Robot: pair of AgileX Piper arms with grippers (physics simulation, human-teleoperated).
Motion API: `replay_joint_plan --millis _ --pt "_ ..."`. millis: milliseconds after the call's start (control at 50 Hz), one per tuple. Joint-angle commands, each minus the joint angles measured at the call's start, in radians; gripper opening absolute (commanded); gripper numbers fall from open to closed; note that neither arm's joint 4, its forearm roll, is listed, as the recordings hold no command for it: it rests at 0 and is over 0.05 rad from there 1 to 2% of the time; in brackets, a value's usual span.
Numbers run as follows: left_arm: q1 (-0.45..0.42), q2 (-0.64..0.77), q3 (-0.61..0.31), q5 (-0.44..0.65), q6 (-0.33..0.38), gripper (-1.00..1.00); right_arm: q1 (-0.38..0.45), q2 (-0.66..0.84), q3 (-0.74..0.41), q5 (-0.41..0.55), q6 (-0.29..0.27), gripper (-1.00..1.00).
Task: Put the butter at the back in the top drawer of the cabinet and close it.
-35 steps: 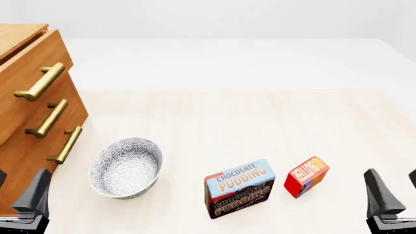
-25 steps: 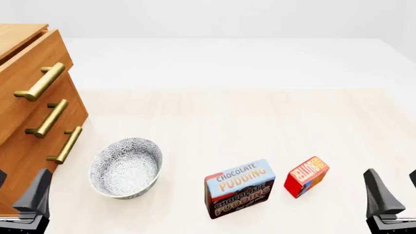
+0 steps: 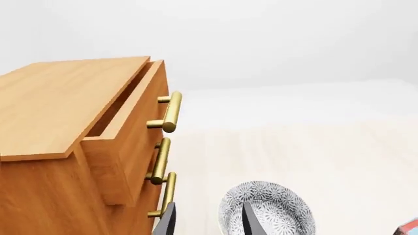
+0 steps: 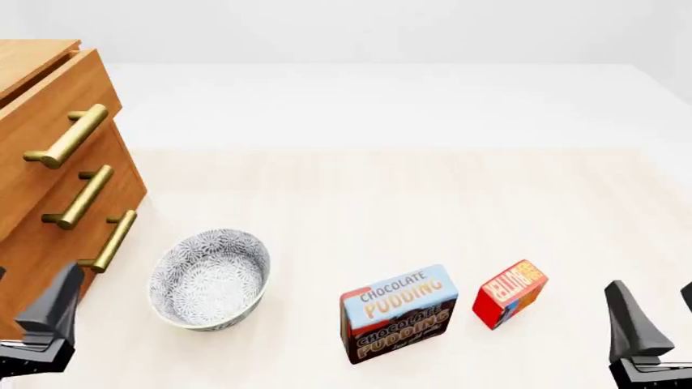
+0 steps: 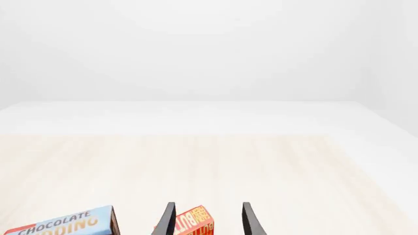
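Note:
The butter (image 4: 510,292), a small red box with an orange face, stands on the table to the right of the chocolate pudding box (image 4: 398,312). In the right wrist view the butter (image 5: 188,223) shows ahead, in line with the gap between the fingers. My right gripper (image 4: 656,314) is open and empty at the near right, apart from the butter. The cabinet (image 4: 44,162) stands at the left, and its top drawer (image 3: 127,132) is pulled partly out, brass handle (image 3: 171,111) forward. My left gripper (image 3: 207,223) is open and empty, low in front of the cabinet.
A patterned grey bowl (image 4: 209,278) sits between the cabinet and the pudding box, close to my left gripper (image 4: 31,312). The two lower drawers (image 4: 76,211) are shut. Bare light wood tabletop (image 4: 411,194) stretches behind the boxes.
My left gripper has shifted slightly toward the drawer handles. The right gripper, the boxes and the bowl have not moved.

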Motion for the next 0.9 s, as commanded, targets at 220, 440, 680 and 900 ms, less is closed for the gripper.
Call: replay_joint_plan --millis 220,440,680,900 --pt "-0.093 0.156 -0.194 0.097 0.228 1.00 0.000 0.000 0.000 0.000 0.000 1.00" --pt "-0.134 0.182 -0.320 0.202 0.341 1.00 0.000 0.000 0.000 0.000 0.000 1.00" --pt "-0.105 0.234 -0.406 0.261 0.507 1.00 0.000 0.000 0.000 0.000 0.000 1.00" --pt "-0.104 0.256 -0.392 0.247 0.618 1.00 0.000 0.000 0.000 0.000 0.000 1.00"
